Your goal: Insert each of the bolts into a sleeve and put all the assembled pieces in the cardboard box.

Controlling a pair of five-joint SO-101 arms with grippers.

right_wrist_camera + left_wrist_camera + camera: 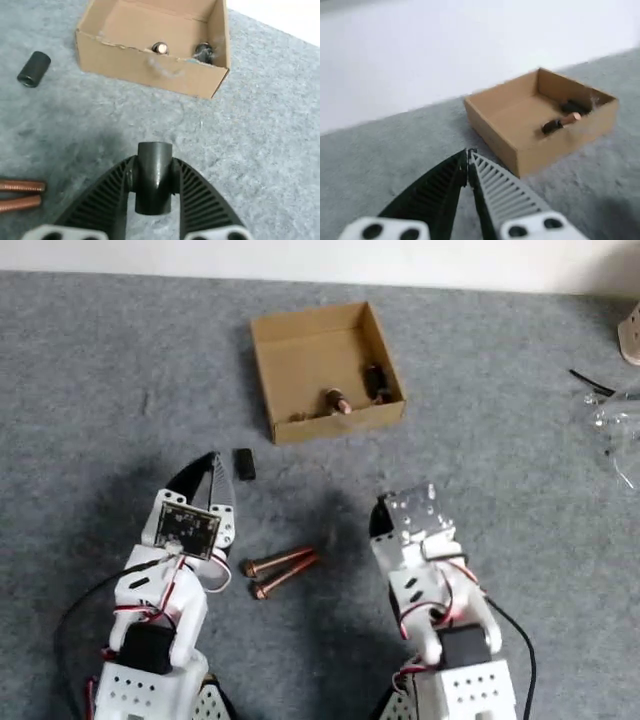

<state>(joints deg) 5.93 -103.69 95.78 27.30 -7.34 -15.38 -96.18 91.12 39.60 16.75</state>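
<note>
The right gripper (153, 166) is clamped on a sleeve (152, 192). The left gripper (468, 156), jaws together, is nearer the two bolts (282, 568), lying crosswise between the arms, behind its tips, heads seemingly toward it

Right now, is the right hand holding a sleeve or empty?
Holding one: the right hand is shut on a black sleeve, gripping it from both sides.

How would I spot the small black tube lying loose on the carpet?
Find the cardboard box on the grey carpet. Just off its near left corner lies the black sleeve, alone on the carpet. It is short and dark, unlike the two long copper bolts lying farther from the box.
</note>
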